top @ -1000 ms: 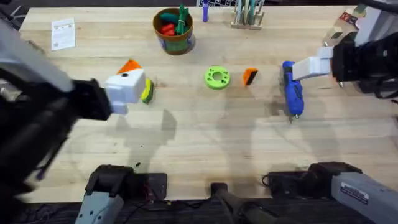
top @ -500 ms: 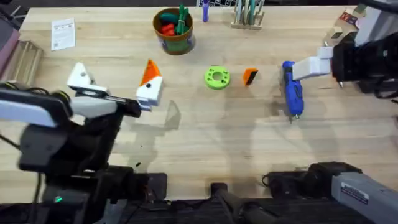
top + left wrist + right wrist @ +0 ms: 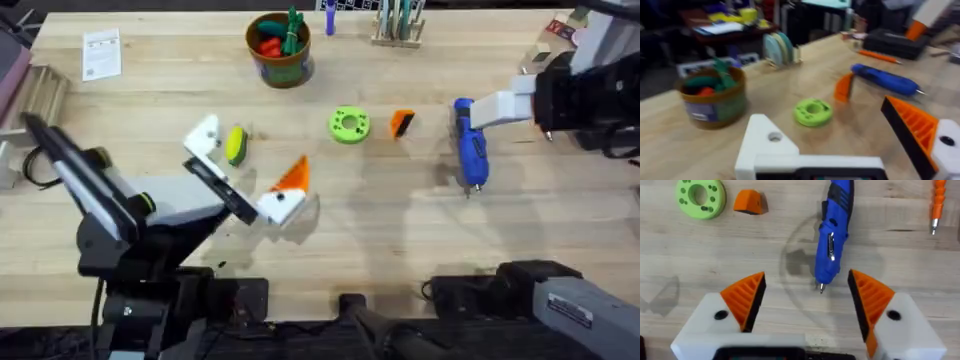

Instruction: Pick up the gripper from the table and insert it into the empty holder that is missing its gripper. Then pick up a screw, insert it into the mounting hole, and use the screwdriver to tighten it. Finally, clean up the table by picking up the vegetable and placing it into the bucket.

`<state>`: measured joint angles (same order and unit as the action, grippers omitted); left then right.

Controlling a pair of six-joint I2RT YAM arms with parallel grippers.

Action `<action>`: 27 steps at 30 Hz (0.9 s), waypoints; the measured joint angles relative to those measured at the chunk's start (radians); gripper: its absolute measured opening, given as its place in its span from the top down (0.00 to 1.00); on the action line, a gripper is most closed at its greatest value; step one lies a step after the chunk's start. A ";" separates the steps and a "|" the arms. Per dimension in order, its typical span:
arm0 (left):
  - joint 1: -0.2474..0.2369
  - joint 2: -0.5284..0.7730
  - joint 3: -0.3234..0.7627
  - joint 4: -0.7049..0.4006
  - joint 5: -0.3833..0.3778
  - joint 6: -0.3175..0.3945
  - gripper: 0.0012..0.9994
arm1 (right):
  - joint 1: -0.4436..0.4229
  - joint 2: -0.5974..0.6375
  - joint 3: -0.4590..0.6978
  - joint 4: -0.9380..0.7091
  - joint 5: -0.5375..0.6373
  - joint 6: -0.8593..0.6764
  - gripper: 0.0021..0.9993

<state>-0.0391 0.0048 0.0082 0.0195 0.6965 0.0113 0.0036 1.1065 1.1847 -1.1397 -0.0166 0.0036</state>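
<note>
Overhead view: the left hand (image 3: 247,172) sits low over the counter (image 3: 380,230) with its two white bases spread apart. One base carries a ribbed orange tip (image 3: 292,176); the holder (image 3: 203,137) is bare and lies just beside the vegetable (image 3: 236,145). The gripper (image 3: 402,123) lies next to the green disc (image 3: 349,125), well apart from the holder.

Risks:
- A further swing of the left hand may knock the vegetable out of place.
- The right hand (image 3: 807,292) hovers over the screwdriver (image 3: 833,230), jaws apart (nothing held); a descent here would take the wrong part first.

Change from half a second ago: the left hand has swept toward the middle, uncovering the vegetable. The right hand, screwdriver, gripper and bucket (image 3: 279,48) are unmoved.
</note>
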 joint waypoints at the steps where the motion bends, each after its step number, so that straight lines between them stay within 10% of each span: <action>1: 0.000 0.000 0.000 -0.021 0.033 0.000 0.01 | 0.000 0.000 0.000 0.000 0.000 0.000 0.01; 9: 0.000 0.001 0.003 -0.113 0.251 0.000 0.01 | 0.000 0.000 0.000 0.000 0.000 0.000 0.01; 27: 0.000 0.001 0.003 -0.139 0.429 0.000 0.01 | 0.000 0.000 0.000 0.000 0.000 0.000 0.01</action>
<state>-0.0391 0.0055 0.0116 -0.1192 1.1254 0.0116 0.0036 1.1065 1.1847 -1.1397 -0.0166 0.0036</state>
